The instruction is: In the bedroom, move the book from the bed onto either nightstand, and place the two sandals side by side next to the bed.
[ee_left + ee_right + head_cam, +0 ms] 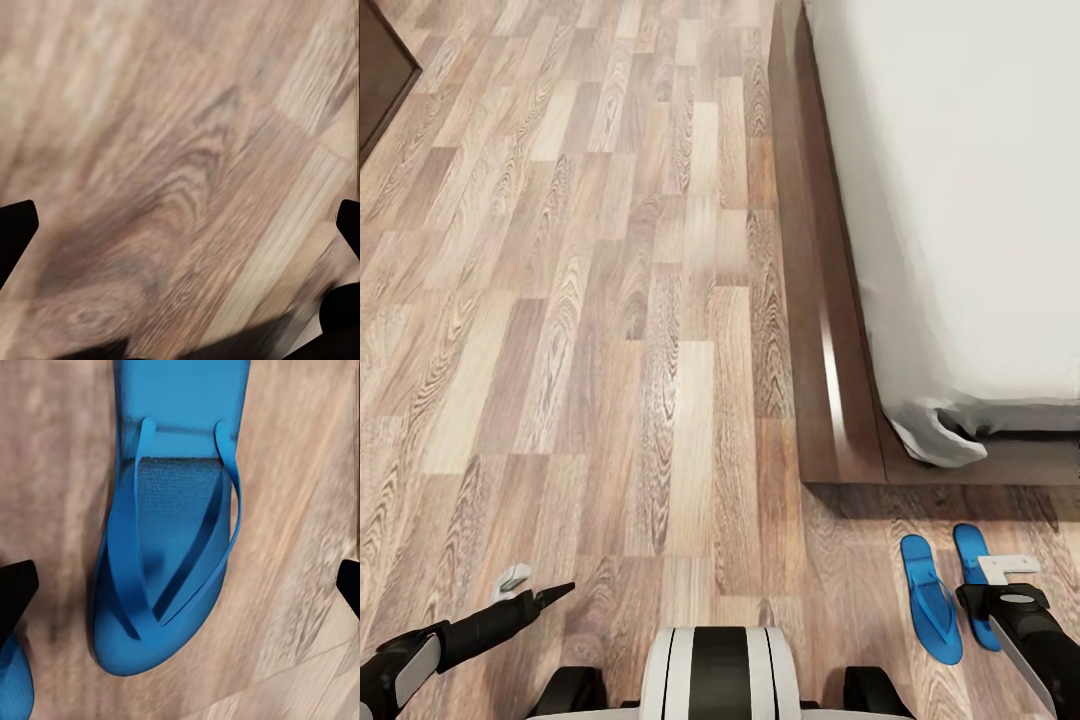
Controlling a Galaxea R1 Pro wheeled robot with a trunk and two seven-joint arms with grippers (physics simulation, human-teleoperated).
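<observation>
Two bright blue sandals lie side by side on the wood floor, just off the near end of the bed frame (pixel 830 360). The left sandal (pixel 930 600) shows in full. The right sandal (pixel 972 560) is partly hidden by my right gripper (pixel 1000 590), which hangs over it. In the right wrist view this sandal (pixel 172 562) lies between the open gripper's (pixel 180 585) wide-apart fingers, and an edge of the other sandal (pixel 11 682) shows. My left gripper (pixel 532 590) is open over bare floor (pixel 180 187). The light grey mattress (pixel 960 200) is bare here. The book and the nightstand are out of view.
Wood-plank floor (pixel 590 300) spreads wide to the left of the bed. A corner of dark brown furniture (pixel 380 70) shows at the far left. The robot's base (pixel 718 675) is at the near edge.
</observation>
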